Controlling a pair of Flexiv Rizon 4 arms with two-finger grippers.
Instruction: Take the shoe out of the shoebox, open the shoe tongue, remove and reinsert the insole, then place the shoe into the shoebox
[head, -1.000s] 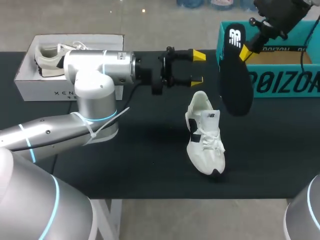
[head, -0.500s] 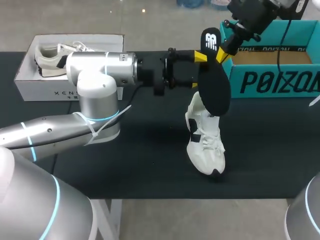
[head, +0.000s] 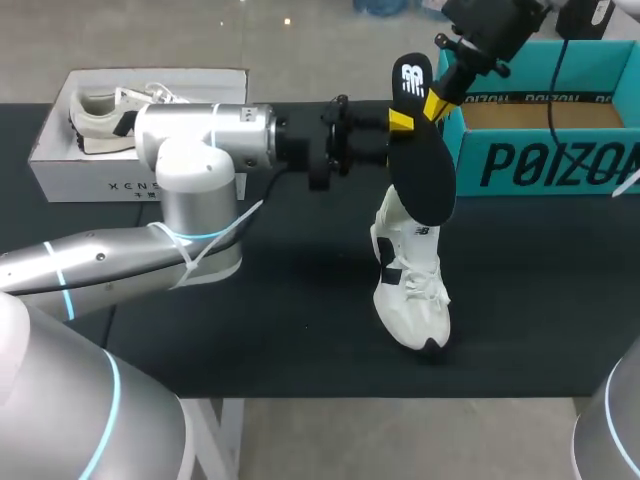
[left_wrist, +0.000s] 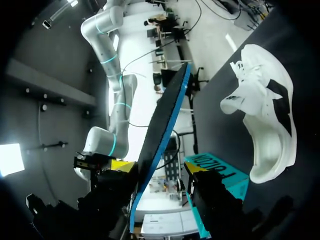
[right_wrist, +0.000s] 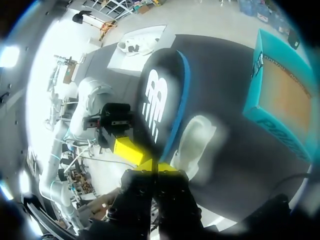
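Note:
A black insole (head: 422, 165) with a blue edge hangs above the heel of the white shoe (head: 411, 285), which lies on the dark table. My right gripper (head: 436, 104) is shut on the insole's upper end; in the right wrist view its yellow tips (right_wrist: 150, 165) pinch the insole (right_wrist: 161, 100). My left gripper (head: 394, 140) reaches in level from the left and straddles the insole. In the left wrist view the insole's edge (left_wrist: 159, 135) runs between the left gripper's (left_wrist: 160, 168) fingers, with a gap still showing on one side. The teal shoebox (head: 552, 150) stands at the back right.
A white box (head: 95, 170) holding another pale shoe (head: 100, 115) sits at the back left, behind my left arm. The table's front edge (head: 330, 396) lies just beyond the shoe's toe.
My right arm has swung the insole leftward from beside the teal box into the space between my left gripper's fingers. Those fingers have drawn closer together.

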